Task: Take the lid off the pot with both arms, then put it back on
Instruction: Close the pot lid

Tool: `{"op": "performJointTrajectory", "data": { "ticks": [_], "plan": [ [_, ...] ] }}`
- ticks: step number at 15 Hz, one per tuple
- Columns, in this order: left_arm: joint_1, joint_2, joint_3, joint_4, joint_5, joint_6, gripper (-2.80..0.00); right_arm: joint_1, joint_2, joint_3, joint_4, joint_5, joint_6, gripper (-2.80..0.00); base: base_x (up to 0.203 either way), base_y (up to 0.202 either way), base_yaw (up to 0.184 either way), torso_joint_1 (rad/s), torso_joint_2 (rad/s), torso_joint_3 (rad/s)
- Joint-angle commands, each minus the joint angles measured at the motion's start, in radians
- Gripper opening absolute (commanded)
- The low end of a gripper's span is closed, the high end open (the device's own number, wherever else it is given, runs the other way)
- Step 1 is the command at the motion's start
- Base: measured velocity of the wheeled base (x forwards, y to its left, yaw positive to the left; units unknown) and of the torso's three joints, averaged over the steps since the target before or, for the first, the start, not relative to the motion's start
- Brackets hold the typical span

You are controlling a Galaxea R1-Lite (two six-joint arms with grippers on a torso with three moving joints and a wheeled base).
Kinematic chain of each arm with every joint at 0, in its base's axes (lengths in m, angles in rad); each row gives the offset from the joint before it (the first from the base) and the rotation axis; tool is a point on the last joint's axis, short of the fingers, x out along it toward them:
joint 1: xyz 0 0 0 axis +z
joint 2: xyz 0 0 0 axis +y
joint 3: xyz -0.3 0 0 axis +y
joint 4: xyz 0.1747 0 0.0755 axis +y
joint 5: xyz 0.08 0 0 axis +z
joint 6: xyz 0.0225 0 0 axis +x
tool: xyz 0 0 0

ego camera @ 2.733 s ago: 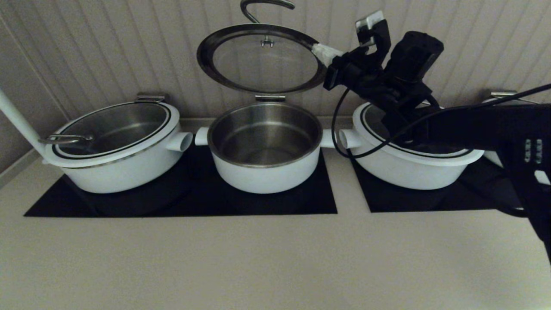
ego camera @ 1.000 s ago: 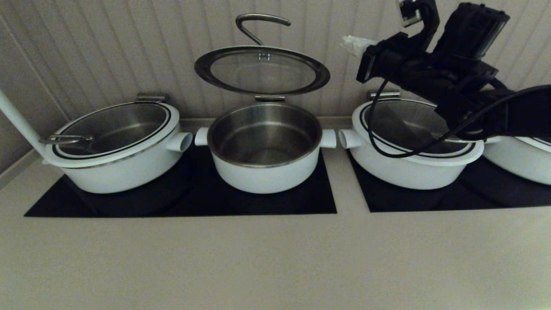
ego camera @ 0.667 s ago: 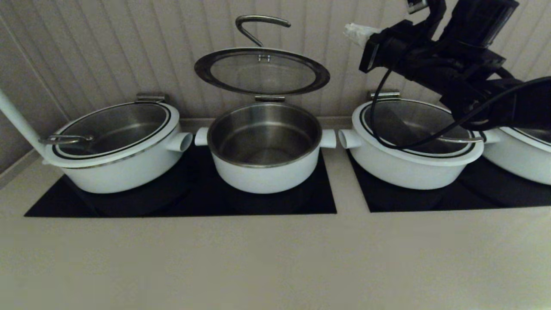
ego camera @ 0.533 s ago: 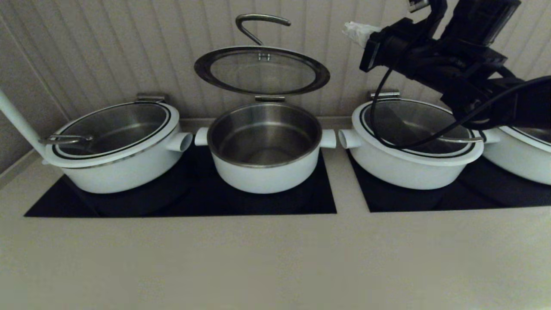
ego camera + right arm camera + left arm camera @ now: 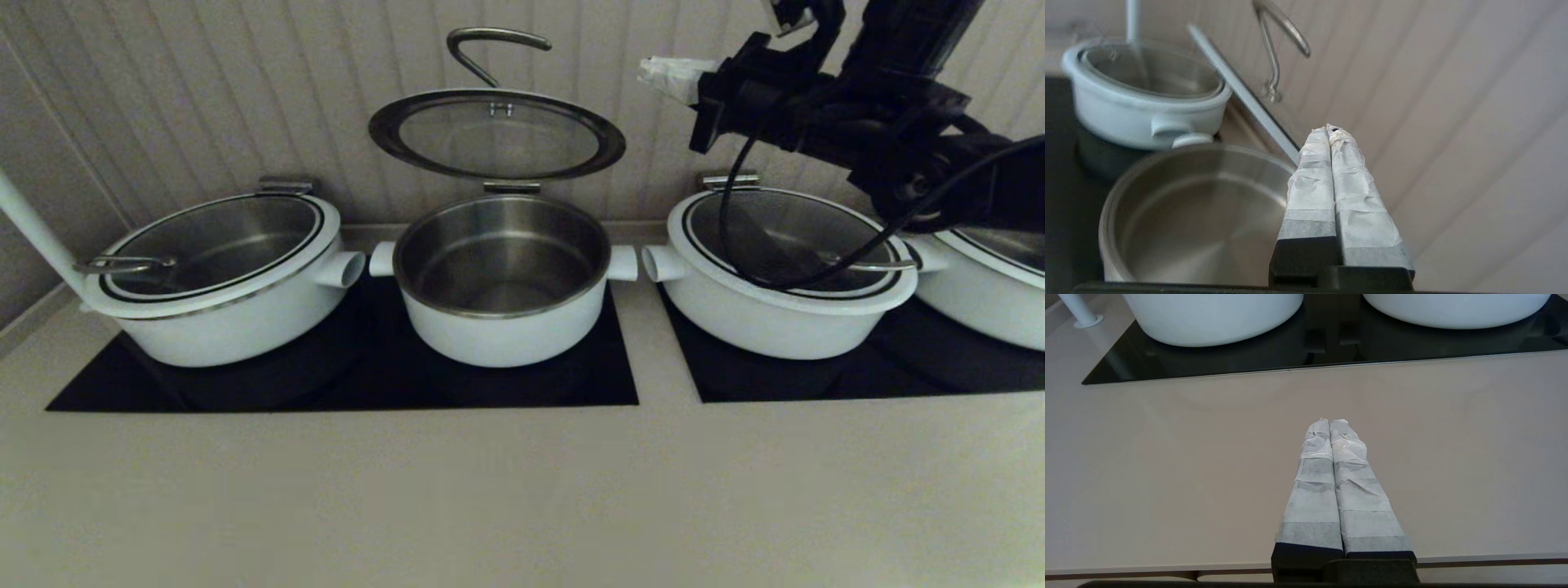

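The pot [image 5: 502,286] stands open on the left black cooktop, steel inside showing. The lid [image 5: 496,139] stands tilted up over the pot's back rim, held by a hinge bracket, its curved handle [image 5: 490,45] pointing up. My right gripper [image 5: 653,72] is shut and empty, in the air to the right of the lid's rim and apart from it. The right wrist view shows that gripper [image 5: 1329,130] beside the lid's edge [image 5: 1241,92], above the pot [image 5: 1200,212]. My left gripper [image 5: 1329,422] is shut and empty, low over the bare counter, out of the head view.
A wide lidded white pot [image 5: 220,278] stands left of the pot, another [image 5: 784,278] to its right under my right arm, a third [image 5: 988,278] at the far right. Black cooktops [image 5: 343,384] lie under them. A panelled wall stands close behind. A white pole [image 5: 33,229] rises at the left.
My right gripper has left the lid's right rim and drawn away up and to the right. The lid has sunk to a flatter tilt and has stayed still for the last second.
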State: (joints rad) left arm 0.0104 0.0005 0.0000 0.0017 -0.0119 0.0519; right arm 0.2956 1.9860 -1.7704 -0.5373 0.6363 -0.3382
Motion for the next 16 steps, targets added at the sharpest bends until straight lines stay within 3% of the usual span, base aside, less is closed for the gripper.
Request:
{"op": "performJointTrajectory", "data": {
  "ticks": [1,9,16],
  "plan": [
    [0.0,0.0,0.0,0.0,0.0,0.0,-2.8,-0.011,0.015,-0.025,0.028,0.009,-0.018,-2.8,0.0,0.0,0.0,0.0,0.0,0.0],
    [0.0,0.0,0.0,0.0,0.0,0.0,-2.8,-0.034,0.02,-0.038,0.028,0.009,-0.02,-2.8,0.0,0.0,0.0,0.0,0.0,0.0],
    [0.0,0.001,0.0,0.0,0.0,0.0,-2.8,-0.046,0.016,-0.142,0.09,0.009,-0.021,-2.8,0.0,0.0,0.0,0.0,0.0,0.0]
  ]
}}
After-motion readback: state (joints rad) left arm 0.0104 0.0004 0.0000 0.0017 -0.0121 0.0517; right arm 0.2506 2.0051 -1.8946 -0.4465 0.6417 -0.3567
